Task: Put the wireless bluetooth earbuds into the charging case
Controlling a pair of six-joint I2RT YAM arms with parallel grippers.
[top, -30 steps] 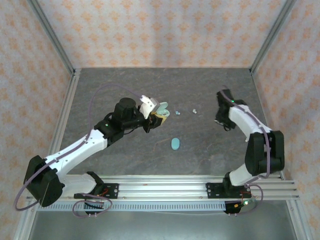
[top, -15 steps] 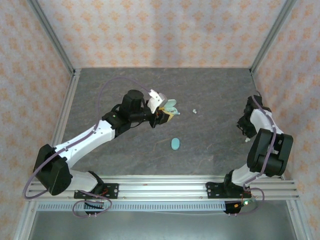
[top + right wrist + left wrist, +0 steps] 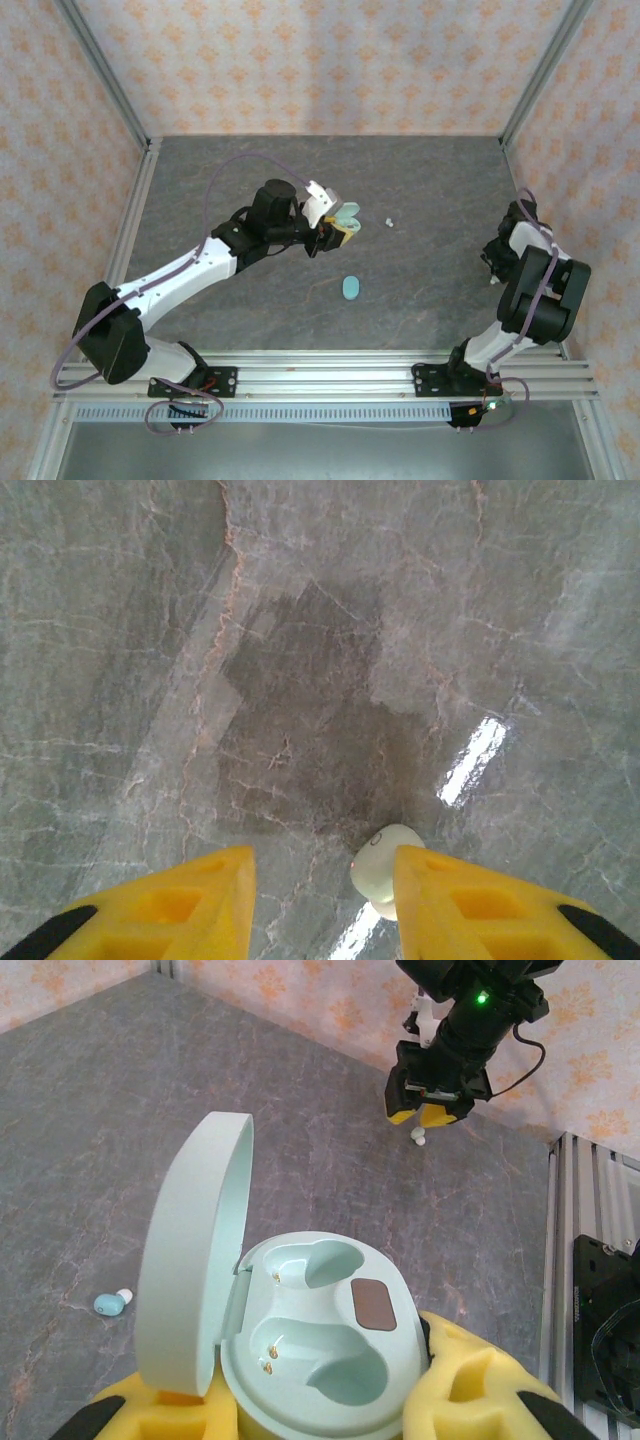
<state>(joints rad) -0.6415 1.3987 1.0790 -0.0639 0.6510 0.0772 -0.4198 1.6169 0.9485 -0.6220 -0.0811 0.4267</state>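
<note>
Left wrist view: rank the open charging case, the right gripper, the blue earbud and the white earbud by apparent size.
1. the open charging case, nearest the camera.
2. the right gripper.
3. the blue earbud and the white earbud: both tiny. The white looks smaller but lies farther off, so unranked.

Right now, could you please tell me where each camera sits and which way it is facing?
Top external: above and behind the arm bases, looking down on the grey stone-patterned table; both arms show.
Left wrist: on the left gripper, looking over its open mint-green plastic charging case toward the right gripper.
Right wrist: faces down at the table; a small white earbud lies between its yellow fingers.
Shared: top and left wrist views both show that case.
</note>
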